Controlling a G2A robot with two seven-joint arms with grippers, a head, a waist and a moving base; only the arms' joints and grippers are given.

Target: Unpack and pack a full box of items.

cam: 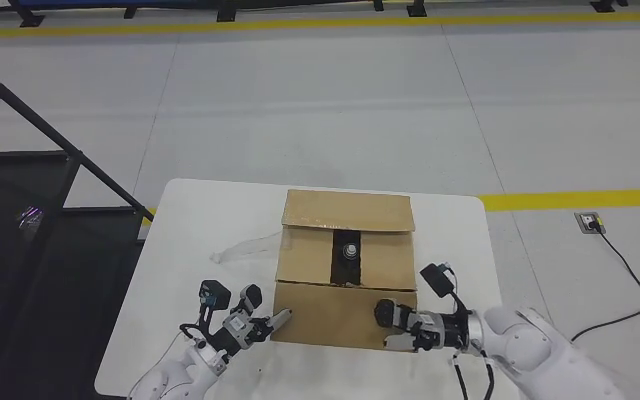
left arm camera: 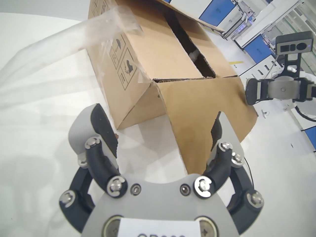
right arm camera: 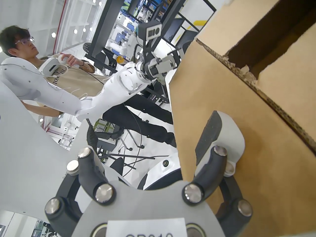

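With left gripper (left arm camera: 159, 124) and right gripper (right arm camera: 151, 124) both spread wide at the box (cam: 300, 262) front flap (left arm camera: 209, 104), an uneven pull could tear it.

- Box (cam: 390, 262): contents hidden under the flaps (cam: 305, 258), save for a dark slit (cam: 343, 274) between them.
- Item (cam: 348, 250) in the slit: too small to identify.
- Box in the right wrist view: cut off at the frame's edges.
- Tape (left arm camera: 108, 25) on the box's side: blurred, its free end indistinct against the table (left arm camera: 37, 129).
- Near flap (left arm camera: 202, 114): lower edge partly hidden behind the right gripper.
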